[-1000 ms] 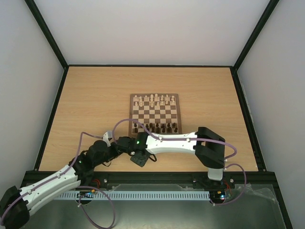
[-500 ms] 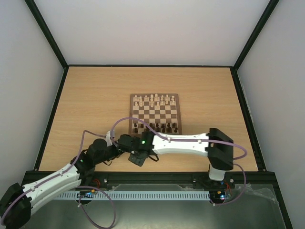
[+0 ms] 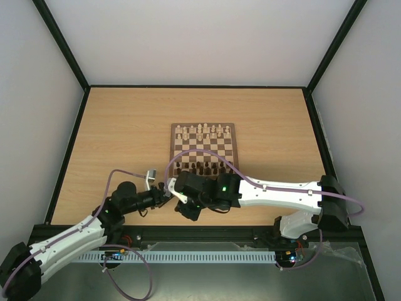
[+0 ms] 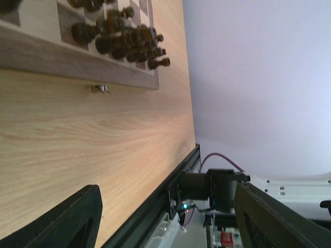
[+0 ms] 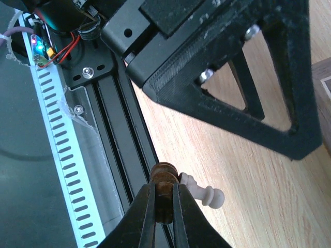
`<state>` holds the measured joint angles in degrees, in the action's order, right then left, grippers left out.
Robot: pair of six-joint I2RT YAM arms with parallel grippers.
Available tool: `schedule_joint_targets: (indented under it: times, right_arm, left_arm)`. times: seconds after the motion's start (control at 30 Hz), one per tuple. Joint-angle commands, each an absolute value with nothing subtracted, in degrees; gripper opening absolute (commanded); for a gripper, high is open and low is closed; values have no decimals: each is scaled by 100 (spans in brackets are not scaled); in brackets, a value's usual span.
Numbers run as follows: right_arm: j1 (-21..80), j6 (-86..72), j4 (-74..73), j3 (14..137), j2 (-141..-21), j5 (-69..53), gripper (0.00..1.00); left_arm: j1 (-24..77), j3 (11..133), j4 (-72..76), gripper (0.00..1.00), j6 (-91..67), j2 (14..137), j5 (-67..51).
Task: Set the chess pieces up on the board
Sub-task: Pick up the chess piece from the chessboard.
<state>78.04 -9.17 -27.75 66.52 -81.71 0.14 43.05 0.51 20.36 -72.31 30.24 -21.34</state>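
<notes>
The board lies mid-table, with pale chess pieces along its far rows and dark pieces along its near rows. My right gripper is shut on a dark brown chess piece just over the table's near edge. One pale pawn sticks out sideways above the wood, touching that dark piece. My left gripper stands open and holds nothing. One of its fingers hangs close above the right gripper. In the top view both grippers meet in front of the board's near left corner.
The black rail of the table's near edge runs right beside the held piece. The board's metal clasp faces the arms. The right arm stretches low across the near table. Black frame posts line both sides.
My left gripper has opened and drawn back slightly to the left. The right arm's elbow has swung out to the right and dropped low, while its gripper stays shut near the front edge.
</notes>
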Motion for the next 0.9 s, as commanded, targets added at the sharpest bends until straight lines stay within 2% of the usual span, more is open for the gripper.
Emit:
schedule_joint_targets:
  times: [0.0,0.3,0.5,0.87]
  right_arm:
    - [7840,-746,-2704,6545,-8049,-179,3]
    - [7840,-661,-2668,6714,-8262,127,3]
    - [7801,-706,-2523,6592,-8256,223,3]
    - [7601,-761,-2189,6416,-8105,321,3]
  left_arm:
    - [4254,-99,2612,74,-7272,3433,-2905]
    - [4254,-41,4230,78,-7568,4953,-4044]
    - [4159,-47,4459,77,-7752,5089,-4051]
    - [4078,16,4592,64,-7941,4978,-4218]
